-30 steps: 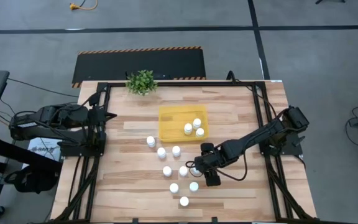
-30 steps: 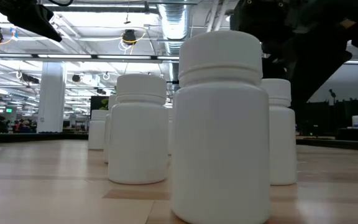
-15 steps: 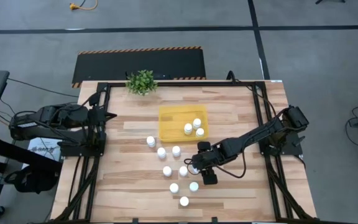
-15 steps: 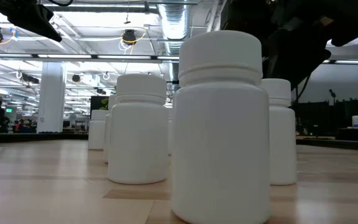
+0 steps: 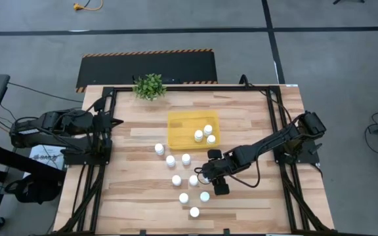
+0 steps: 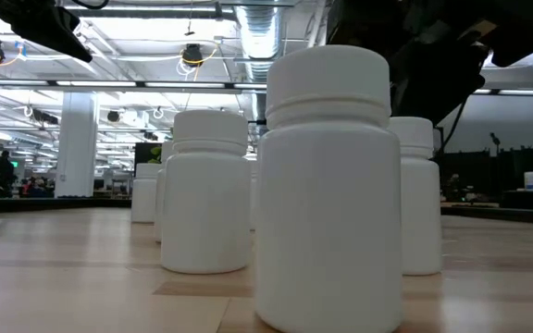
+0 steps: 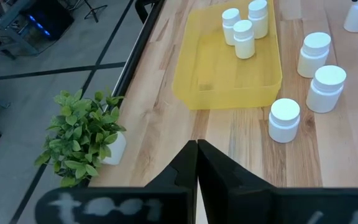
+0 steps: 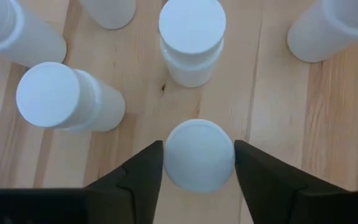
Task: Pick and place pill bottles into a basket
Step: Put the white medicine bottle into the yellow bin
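Note:
Several white pill bottles stand upright on their bases on the wooden table [image 5: 241,118], among them ones in the high view [image 5: 176,179] and the right wrist view [image 8: 64,96]. Three more stand in the yellow basket [image 5: 182,128]. My right gripper [image 5: 210,176] is low over the group, its fingers around one pill bottle [image 8: 199,154]. My left gripper [image 7: 196,152] is shut and empty, waiting at the table's left edge [image 5: 113,121]. My right gripper has the pill bottle's round cap [image 8: 199,155] between its two fingers [image 8: 148,171], one against each side. The fingers come from above, pointing down. The bottle stands upright on the table.
A small green plant [image 5: 149,86] stands at the far edge, also in the left wrist view [image 7: 82,134]. Other bottles stand close around the held one [image 8: 191,37]. A bottle [image 6: 327,185] fills the low view, with my right arm [image 6: 433,46] above it.
My right gripper has gone a little toward the table's left and far side, in over the bottle at the group's right edge. The bottles have stayed where they were.

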Available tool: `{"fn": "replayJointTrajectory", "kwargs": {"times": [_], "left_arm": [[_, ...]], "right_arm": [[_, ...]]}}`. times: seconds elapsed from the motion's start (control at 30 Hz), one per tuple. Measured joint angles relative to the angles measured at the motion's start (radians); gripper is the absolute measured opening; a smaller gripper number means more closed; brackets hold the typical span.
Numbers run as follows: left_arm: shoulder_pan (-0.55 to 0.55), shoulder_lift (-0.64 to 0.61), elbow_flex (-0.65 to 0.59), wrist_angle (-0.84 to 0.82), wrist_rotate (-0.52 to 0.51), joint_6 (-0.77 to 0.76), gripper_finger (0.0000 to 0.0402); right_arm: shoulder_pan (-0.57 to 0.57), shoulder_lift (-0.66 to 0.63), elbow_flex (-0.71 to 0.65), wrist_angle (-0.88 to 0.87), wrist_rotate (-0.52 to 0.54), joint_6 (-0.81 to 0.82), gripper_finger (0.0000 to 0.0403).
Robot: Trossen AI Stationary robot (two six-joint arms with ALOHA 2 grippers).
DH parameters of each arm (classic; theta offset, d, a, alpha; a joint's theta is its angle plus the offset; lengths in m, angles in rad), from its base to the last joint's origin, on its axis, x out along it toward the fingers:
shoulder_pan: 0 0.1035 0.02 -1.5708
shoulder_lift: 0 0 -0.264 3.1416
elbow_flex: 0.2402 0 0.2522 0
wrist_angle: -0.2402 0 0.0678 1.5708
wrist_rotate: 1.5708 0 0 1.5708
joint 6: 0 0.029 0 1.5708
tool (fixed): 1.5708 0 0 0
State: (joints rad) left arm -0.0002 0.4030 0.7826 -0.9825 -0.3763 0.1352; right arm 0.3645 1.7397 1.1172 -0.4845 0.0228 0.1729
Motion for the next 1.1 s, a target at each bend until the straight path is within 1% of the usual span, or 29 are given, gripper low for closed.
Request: {"fn": "replayJointTrajectory", "kwargs": {"times": [0.17,0.23,0.4,0.53,0.63,0.7,0.83,0.9,1.1], "left_arm": [[0.0,0.0,0.0,0.0,0.0,0.0,0.0],[0.0,0.0,0.0,0.0,0.0,0.0,0.0],[0.0,0.0,0.0,0.0,0.0,0.0,0.0],[0.0,0.0,0.0,0.0,0.0,0.0,0.0],[0.0,0.0,0.0,0.0,0.0,0.0,0.0],[0.0,0.0,0.0,0.0,0.0,0.0,0.0],[0.0,0.0,0.0,0.0,0.0,0.0,0.0],[0.0,0.0,0.0,0.0,0.0,0.0,0.0],[0.0,0.0,0.0,0.0,0.0,0.0,0.0]], "right_arm": [[-0.001,-0.001,0.0,0.001,0.001,0.001,0.0152],[-0.003,-0.001,0.0,0.001,0.001,0.002,0.0152],[-0.018,-0.001,0.004,-0.01,-0.002,0.017,0.017],[-0.032,-0.001,0.059,-0.068,-0.001,0.005,0.016],[-0.049,-0.001,0.113,-0.133,-0.002,-0.013,0.0149],[-0.062,-0.001,0.165,-0.183,-0.002,-0.028,0.015],[-0.098,-0.001,0.278,-0.311,0.0,-0.065,0.0164],[-0.118,-0.001,0.339,-0.362,0.001,-0.08,0.0164],[-0.198,-0.001,0.533,-0.509,0.003,-0.143,0.0149]]}}
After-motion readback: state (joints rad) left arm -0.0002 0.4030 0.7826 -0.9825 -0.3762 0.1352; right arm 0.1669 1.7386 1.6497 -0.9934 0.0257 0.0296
